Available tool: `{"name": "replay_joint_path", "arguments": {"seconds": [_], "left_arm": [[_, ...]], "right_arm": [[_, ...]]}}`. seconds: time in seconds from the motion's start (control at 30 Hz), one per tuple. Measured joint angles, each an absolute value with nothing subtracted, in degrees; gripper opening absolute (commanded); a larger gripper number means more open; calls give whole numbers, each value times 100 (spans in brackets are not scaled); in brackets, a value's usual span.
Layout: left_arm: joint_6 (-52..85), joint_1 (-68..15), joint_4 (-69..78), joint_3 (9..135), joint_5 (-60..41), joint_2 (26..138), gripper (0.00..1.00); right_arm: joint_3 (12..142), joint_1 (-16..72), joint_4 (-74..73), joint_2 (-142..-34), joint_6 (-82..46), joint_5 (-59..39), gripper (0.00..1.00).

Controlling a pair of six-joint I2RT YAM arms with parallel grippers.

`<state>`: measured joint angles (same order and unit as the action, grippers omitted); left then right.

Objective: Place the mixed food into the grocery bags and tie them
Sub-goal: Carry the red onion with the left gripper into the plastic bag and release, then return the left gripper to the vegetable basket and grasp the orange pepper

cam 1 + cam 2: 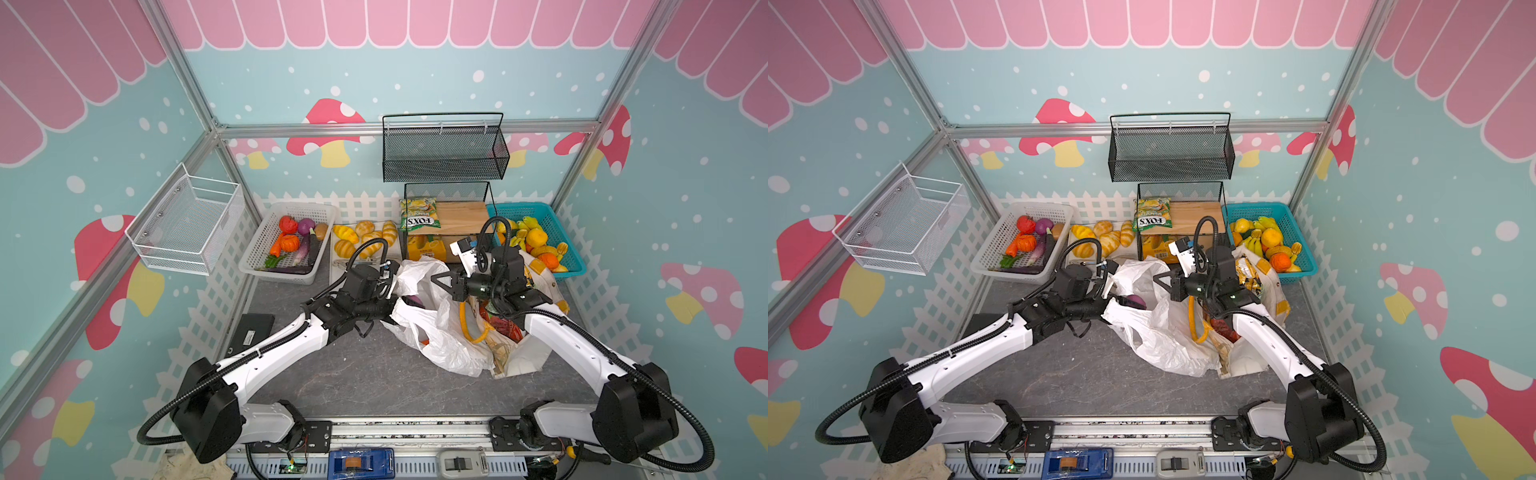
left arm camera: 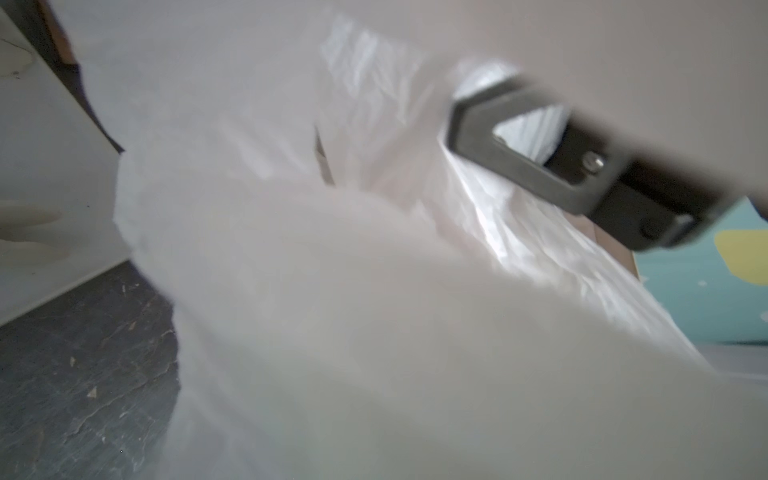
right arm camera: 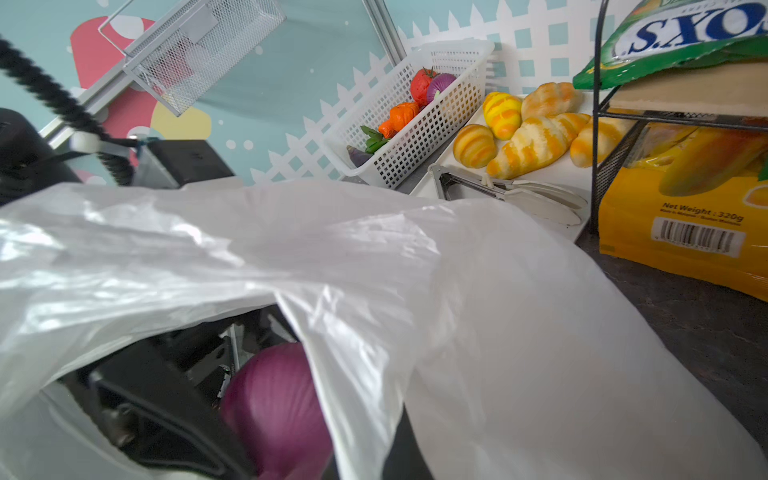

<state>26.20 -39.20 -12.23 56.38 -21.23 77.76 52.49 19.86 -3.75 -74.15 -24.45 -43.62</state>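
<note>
Carrier bag (image 1: 440,345) on worktop (image 1: 353,374), mouth around left jaws. Onion (image 3: 274,411) inside bag, touching one left jaw. Right jaws at bag's rim, facing left jaws. Tote (image 1: 524,356) behind right jaws, touching bag. Vegetable basket (image 1: 259,242) well apart from left jaws, by back wall.

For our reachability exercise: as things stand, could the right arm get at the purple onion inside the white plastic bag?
Probably not. The right gripper is shut on the rim of the white plastic bag, and the left gripper, seemingly gripping the purple onion, fills the bag's mouth.
</note>
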Motion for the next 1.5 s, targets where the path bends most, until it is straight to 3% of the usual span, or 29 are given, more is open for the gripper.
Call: {"name": "replay_joint_path", "arguments": {"seconds": [0.33,0.67,0.97,1.17,1.3,1.5], "left_arm": [[2670,-4075,-1221,5621,-1079,8302,68],[2508,-3708,-1522,5400,-1210,7454,87],[2469,-3004,-2073,5404,-1411,6587,83],[2705,-1695,-2427,5505,-714,6261,83],[2759,-1087,-2482,5916,-215,6768,84],[2357,-484,-2587,7273,558,8508,80]], "right_arm": [[5063,1986,-366,-7102,-2506,-4049,1],[5063,1949,-104,-7091,-2377,-3452,1],[5063,1935,-36,-7089,-2338,-3245,1],[5063,1907,-51,-7089,-2338,-3229,1],[5063,1907,-102,-7105,-2338,-3269,1],[5063,1907,-165,-7229,-2294,-3345,1]]}}
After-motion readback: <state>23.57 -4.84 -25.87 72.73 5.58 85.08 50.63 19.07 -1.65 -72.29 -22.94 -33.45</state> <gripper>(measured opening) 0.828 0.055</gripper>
